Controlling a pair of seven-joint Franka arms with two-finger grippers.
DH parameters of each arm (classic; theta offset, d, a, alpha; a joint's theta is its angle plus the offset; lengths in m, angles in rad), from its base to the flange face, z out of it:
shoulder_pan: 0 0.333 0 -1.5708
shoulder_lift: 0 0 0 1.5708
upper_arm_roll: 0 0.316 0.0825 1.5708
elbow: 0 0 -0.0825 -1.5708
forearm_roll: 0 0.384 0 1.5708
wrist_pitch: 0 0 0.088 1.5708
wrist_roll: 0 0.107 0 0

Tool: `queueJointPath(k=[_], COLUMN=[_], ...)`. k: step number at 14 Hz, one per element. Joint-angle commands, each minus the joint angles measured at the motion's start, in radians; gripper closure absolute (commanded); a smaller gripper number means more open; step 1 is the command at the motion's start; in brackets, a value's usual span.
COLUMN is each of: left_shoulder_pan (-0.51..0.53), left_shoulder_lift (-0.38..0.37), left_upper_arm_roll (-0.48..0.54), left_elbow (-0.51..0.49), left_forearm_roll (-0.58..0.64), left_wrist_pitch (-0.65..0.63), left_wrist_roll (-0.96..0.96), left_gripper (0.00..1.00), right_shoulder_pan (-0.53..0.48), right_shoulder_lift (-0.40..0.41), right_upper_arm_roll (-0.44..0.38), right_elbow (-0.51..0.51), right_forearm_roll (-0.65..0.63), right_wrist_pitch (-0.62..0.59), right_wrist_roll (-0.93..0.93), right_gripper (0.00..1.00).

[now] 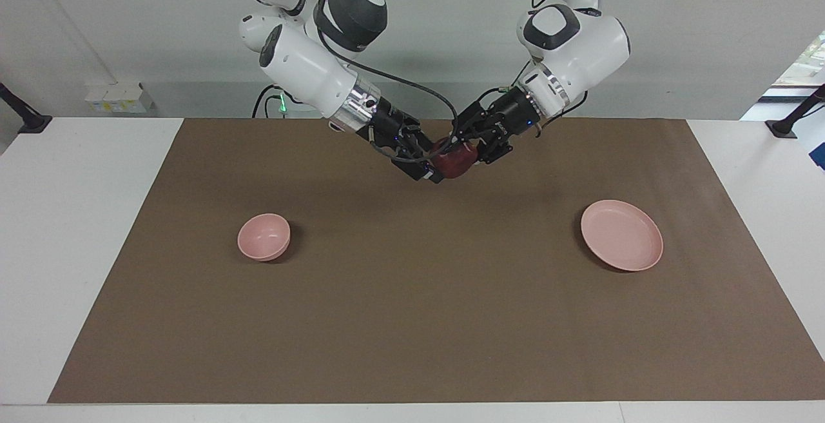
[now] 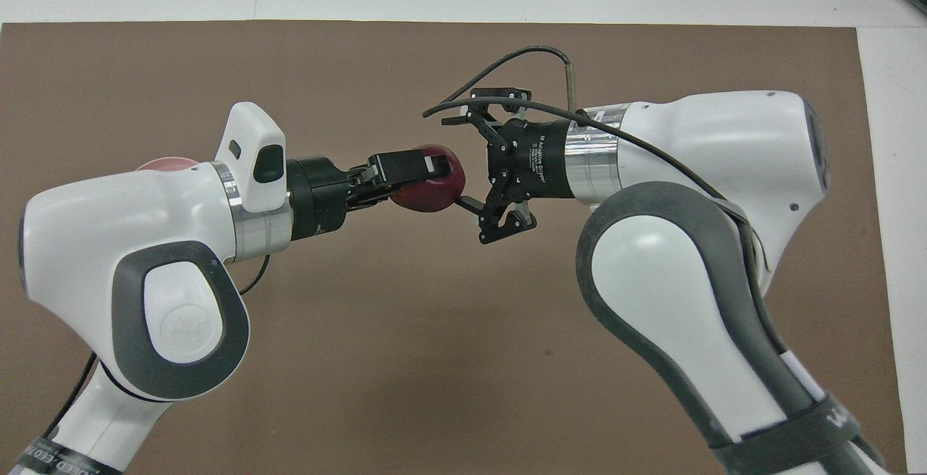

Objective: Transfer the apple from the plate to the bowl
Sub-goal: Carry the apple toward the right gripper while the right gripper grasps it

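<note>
The dark red apple [image 1: 455, 162] hangs in the air over the middle of the brown mat, about as far from the robots as both dishes. My left gripper [image 1: 465, 147] is shut on it; in the overhead view one of its fingers [image 2: 407, 164] lies across the top of the apple [image 2: 429, 197]. My right gripper [image 1: 430, 164] is open, its jaws spread on either side of the apple's free end [image 2: 459, 164]; I cannot tell whether it touches. The flat pink plate [image 1: 622, 235] lies empty toward the left arm's end. The small deep pink bowl [image 1: 263, 236] stands empty toward the right arm's end.
A brown mat [image 1: 412, 320] covers most of the white table [image 1: 64, 229]. In the overhead view only a sliver of the plate [image 2: 165, 164] shows past the left arm, and the right arm hides the bowl.
</note>
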Motion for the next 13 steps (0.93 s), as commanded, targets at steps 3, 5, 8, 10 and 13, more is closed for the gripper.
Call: queueJointPath(k=[3, 5, 8, 10, 13], left_shoulder_pan=[-0.019, -0.019, -0.018, -0.018, -0.018], left_shoulder_lift=[-0.029, -0.029, -0.028, -0.026, -0.026], left_upper_arm_roll=[0.005, 0.005, 0.007, 0.007, 0.005], left_elbow=[-0.024, -0.023, -0.020, -0.015, -0.015], left_forearm_roll=[-0.025, -0.025, -0.020, -0.019, -0.019], left_wrist_pitch=[0.015, 0.012, 0.001, 0.001, 0.001], left_wrist_roll=[-0.001, -0.001, 0.010, 0.004, 0.001], left_gripper=[1.00, 1.00, 1.00, 1.00, 1.00], right_shoulder_pan=[0.024, 0.024, 0.029, 0.029, 0.027], right_shoulder_lift=[-0.002, -0.004, -0.002, -0.002, 0.002], right_upper_arm_roll=[0.002, 0.002, 0.002, 0.002, 0.002], right_elbow=[-0.012, -0.017, -0.020, -0.020, -0.018], right_forearm_roll=[0.019, 0.019, 0.019, 0.019, 0.019], right_wrist_pitch=[0.010, 0.008, 0.014, 0.013, 0.001], right_wrist_roll=[0.025, 0.025, 0.023, 0.023, 0.020], right_gripper=[0.00, 0.00, 0.00, 0.00, 0.77])
